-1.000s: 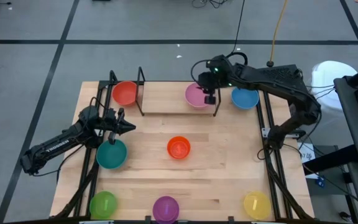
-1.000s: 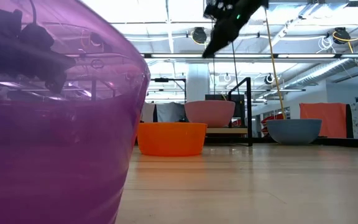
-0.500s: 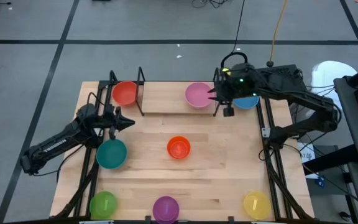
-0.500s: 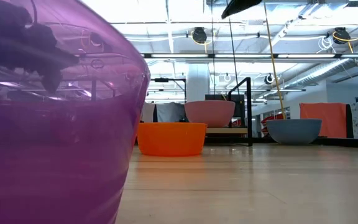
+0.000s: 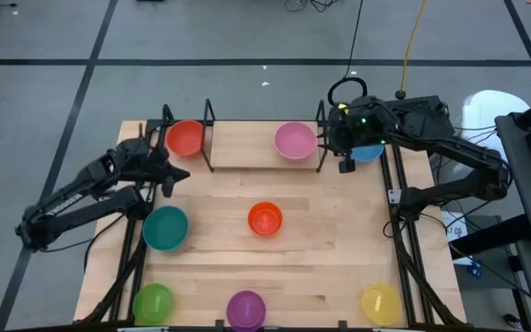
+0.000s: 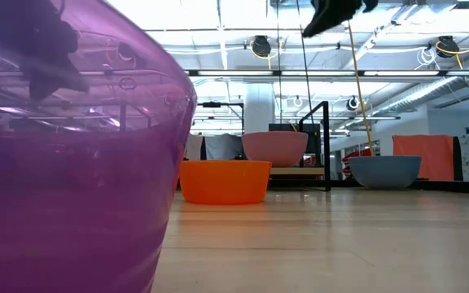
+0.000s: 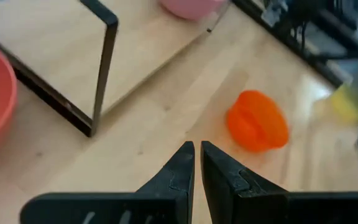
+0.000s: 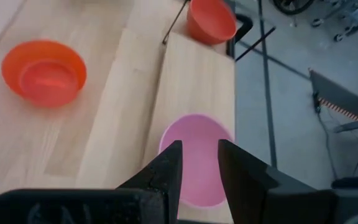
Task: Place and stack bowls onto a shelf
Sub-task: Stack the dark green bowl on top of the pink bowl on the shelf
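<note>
The shelf (image 5: 247, 148) stands at the table's far edge. The red bowl (image 5: 185, 138) sits on the table just past its left end and the pink bowl (image 5: 294, 141) on its right end. The blue bowl (image 5: 369, 152) rests on the table right of the shelf, partly under my right arm. Orange (image 5: 265, 219), teal (image 5: 165, 228), green (image 5: 152, 302), purple (image 5: 245, 309) and yellow (image 5: 381, 302) bowls stand on the table. My right gripper (image 8: 199, 152) is open and empty, just right of and above the pink bowl (image 8: 197, 134). My left gripper (image 7: 197, 155) is shut and empty, near the shelf's left end.
The shelf's black end frames (image 5: 208, 134) rise beside the red bowl and beside the pink bowl (image 5: 321, 138). Bare wood lies between the red and pink bowls and around the orange bowl. In the low view the purple bowl (image 6: 72, 163) fills the left half.
My right gripper has drawn back from over the pink bowl toward the table's right edge and risen; the pink bowl stays on the shelf. My left gripper has moved from beside the teal bowl toward the far edge, closer to the red bowl, and lifted.
</note>
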